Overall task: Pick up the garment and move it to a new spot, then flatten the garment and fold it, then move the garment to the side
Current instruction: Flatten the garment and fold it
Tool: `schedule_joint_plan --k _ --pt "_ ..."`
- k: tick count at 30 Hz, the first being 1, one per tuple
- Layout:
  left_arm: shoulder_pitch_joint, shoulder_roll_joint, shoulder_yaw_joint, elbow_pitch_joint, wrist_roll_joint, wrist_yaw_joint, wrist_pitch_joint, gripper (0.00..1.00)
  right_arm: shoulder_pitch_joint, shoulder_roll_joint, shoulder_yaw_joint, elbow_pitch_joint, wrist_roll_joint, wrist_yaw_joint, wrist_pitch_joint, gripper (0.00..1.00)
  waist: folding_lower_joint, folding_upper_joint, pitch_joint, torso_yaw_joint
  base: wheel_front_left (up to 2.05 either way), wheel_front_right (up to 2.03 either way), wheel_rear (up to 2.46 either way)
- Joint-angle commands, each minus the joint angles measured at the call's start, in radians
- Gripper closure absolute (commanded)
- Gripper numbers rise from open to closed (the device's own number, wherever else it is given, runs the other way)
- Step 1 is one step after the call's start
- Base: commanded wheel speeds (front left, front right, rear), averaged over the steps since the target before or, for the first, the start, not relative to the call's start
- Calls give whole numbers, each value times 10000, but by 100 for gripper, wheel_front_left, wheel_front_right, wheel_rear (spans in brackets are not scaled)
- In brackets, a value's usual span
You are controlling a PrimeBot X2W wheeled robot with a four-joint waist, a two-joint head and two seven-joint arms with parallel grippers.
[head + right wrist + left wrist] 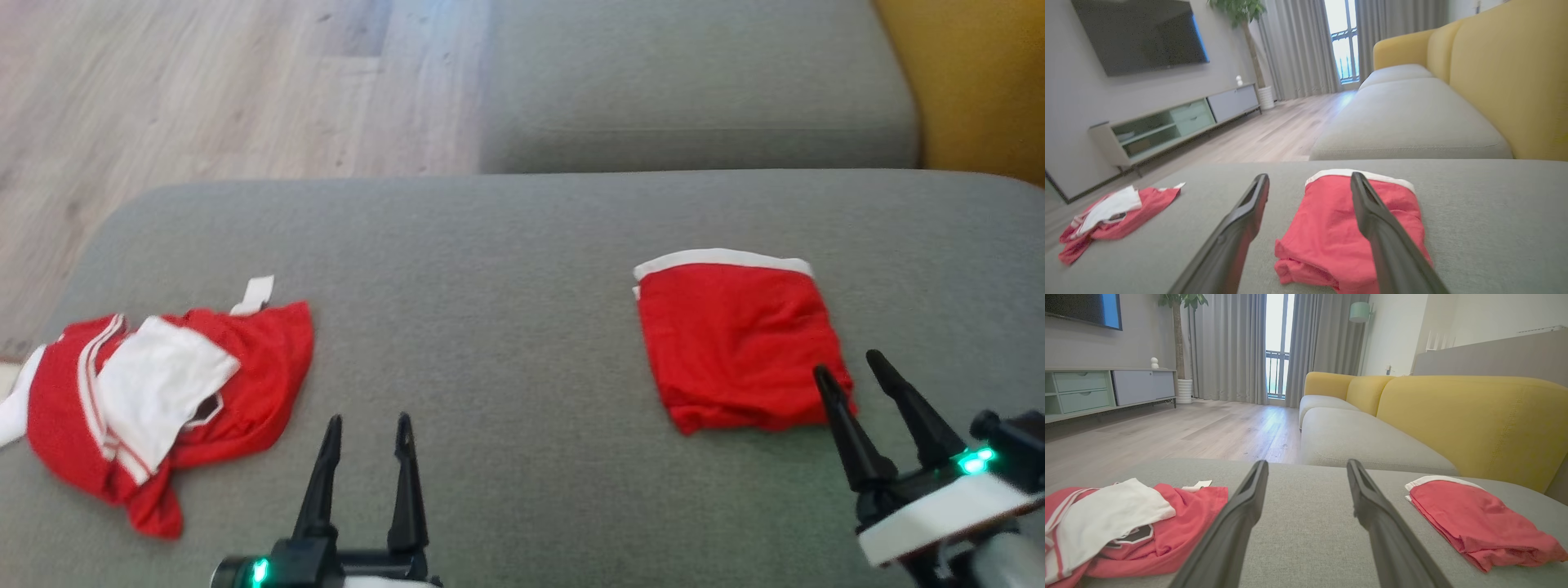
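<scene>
A red garment point(735, 343) with a white band along its far edge lies folded into a neat square on the right of the grey cushion point(506, 261); it also shows in the left wrist view point(1474, 518) and the right wrist view point(1331, 228). My right gripper point(847, 363) point(1309, 176) hovers open at the garment's near right corner, holding nothing. A crumpled red and white garment point(163, 392) point(1118, 526) point(1114, 216) lies at the left. My left gripper point(368, 420) point(1307, 463) stands open over bare cushion between the two.
A second grey seat cushion point(694, 90) lies beyond a gap, with the yellow sofa back point(980, 82) to the right. Wooden floor point(204, 82) is past the cushion's far left edge. A TV cabinet point(1167, 126) stands along the wall.
</scene>
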Motion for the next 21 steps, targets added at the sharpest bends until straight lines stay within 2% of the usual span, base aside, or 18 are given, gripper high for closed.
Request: schedule_joint_plan --k 1,6,11,21 --pt "-28 -53 426 -415 106 114 -95 0 -93 212 -321 -178 -382 69 -322 0 2 0 -180 -281 0 0 0" --pt "349 -53 583 -623 138 251 -95 0 201 1499 -1725 125 -1772 69 -486 0 2 0 -274 -585 0 0 0" --pt "530 -53 682 -675 104 284 -95 0 539 2199 -2525 269 -2830 69 -491 0 2 0 -335 -684 0 0 0" --pt "480 -53 828 -387 296 128 -95 0 843 2386 -1974 405 -3122 69 -493 0 2 0 -370 -813 0 0 0"
